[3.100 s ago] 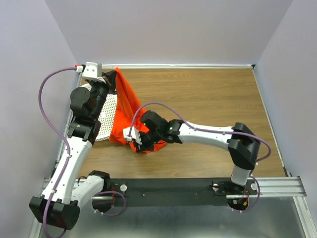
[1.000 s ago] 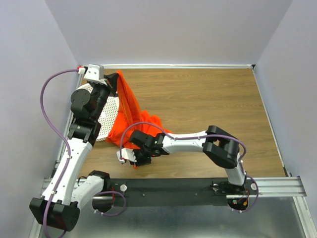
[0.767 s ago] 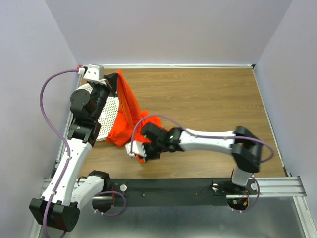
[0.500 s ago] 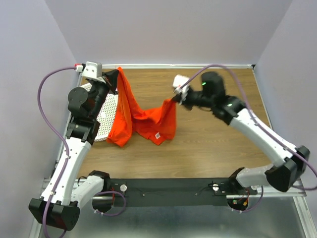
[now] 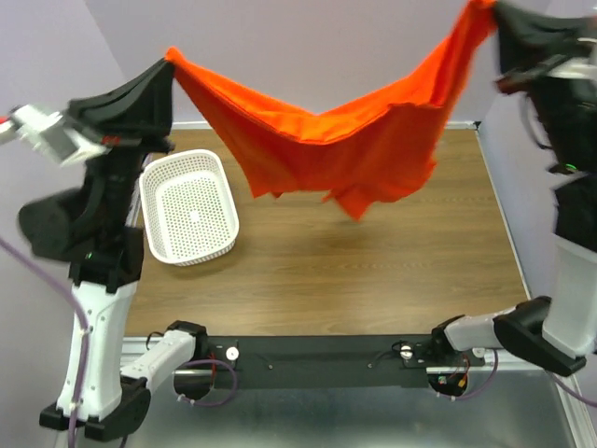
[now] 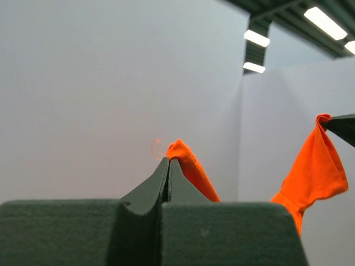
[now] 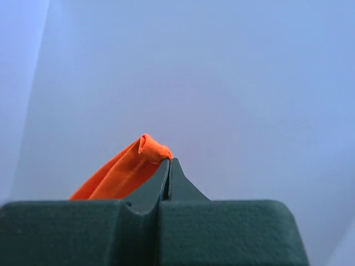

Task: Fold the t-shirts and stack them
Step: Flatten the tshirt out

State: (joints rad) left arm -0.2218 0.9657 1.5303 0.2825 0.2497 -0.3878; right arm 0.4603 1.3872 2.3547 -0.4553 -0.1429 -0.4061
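**Left.** The left hand [image 5: 166,65] stands high above the white basket [image 5: 183,158], its arm reared nearly upright. It is clenched on one end of the orange-red t-shirt [image 5: 345,140], and in the left wrist view its fingers [image 6: 148,191] meet on a pinch of cloth.

**Centre.** The t-shirt hangs in the air, above and to the right of the basket, and appears to be clear of the worktop [image 5: 373,271]. Its long axis runs from hand to hand and sags in the middle, with loose folds low on the right half.

**Right.** The right hand [image 5: 494,11], far right of the basket and slightly higher, grasps the opposite end with its jaws closed on the cloth. We cannot tell which hem or sleeve either hand holds.

We judge that the next move is for both hands to lower together and spread the shirt flat to the right of the basket.
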